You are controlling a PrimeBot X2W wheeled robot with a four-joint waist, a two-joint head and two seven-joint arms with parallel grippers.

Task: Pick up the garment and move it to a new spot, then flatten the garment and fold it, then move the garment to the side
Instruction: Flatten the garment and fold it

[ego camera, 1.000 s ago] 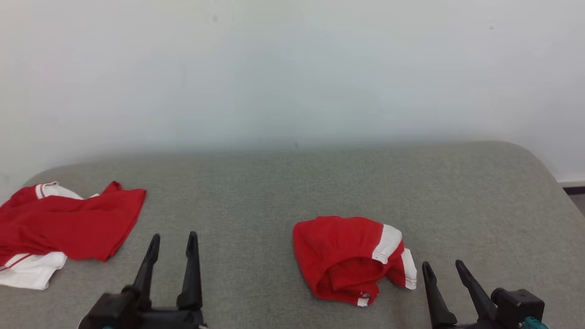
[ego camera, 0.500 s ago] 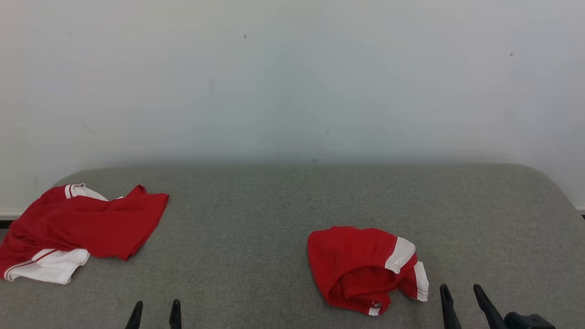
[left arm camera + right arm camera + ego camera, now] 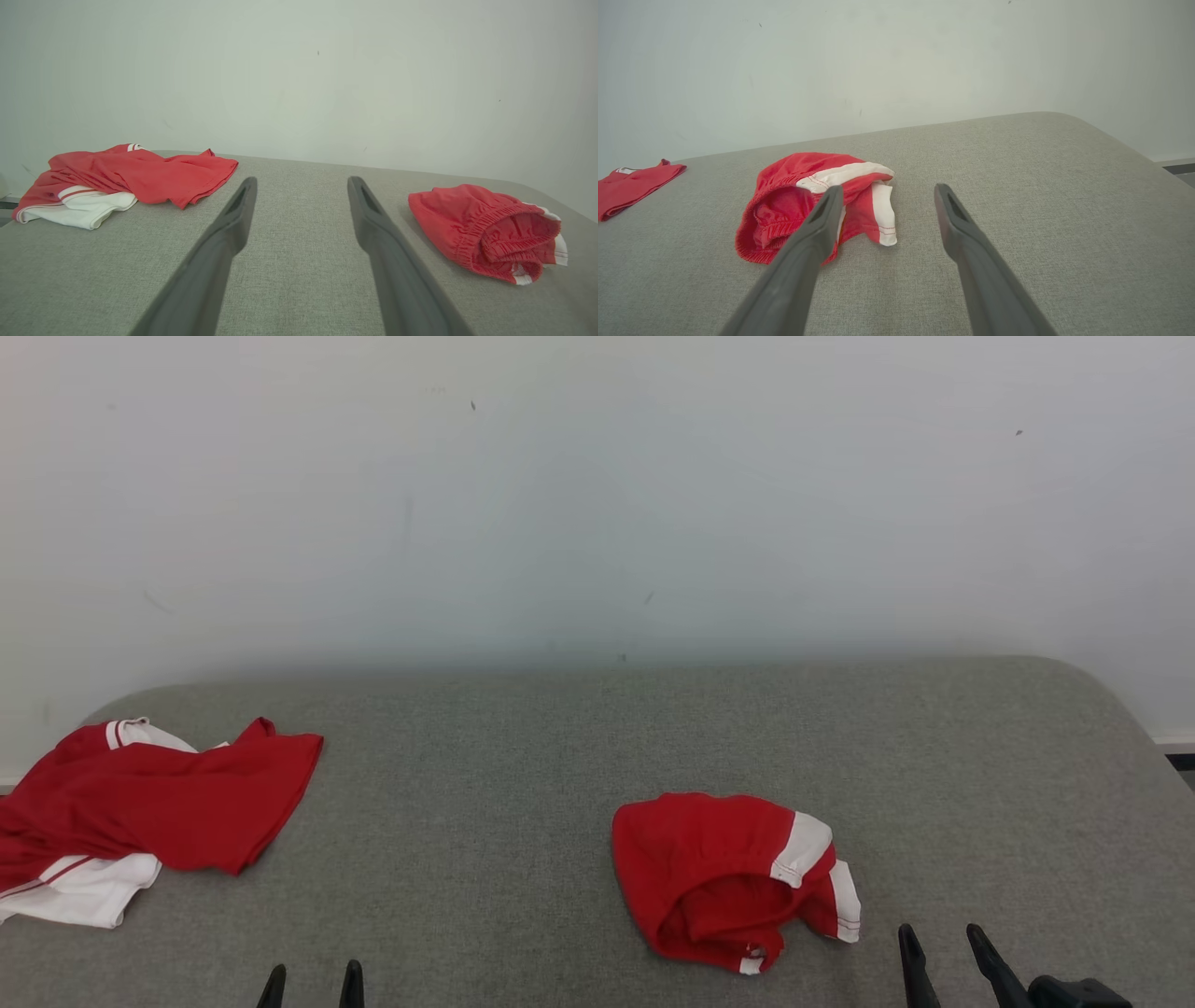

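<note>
Drawn back since a second ago, left gripper [image 3: 312,980] and right gripper [image 3: 939,947] show fingertips at near edge; jaws spread, empty; shorts [image 3: 709,868] crumpled on mat [image 3: 523,756], beside right gripper; shirt [image 3: 140,798] far left.

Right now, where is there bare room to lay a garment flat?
The widest bare patch lies between the red and white shirt at the left edge and the crumpled red shorts. The grey surface is also bare behind both, toward the wall, and right of the shorts. Crowded: the left edge.
</note>
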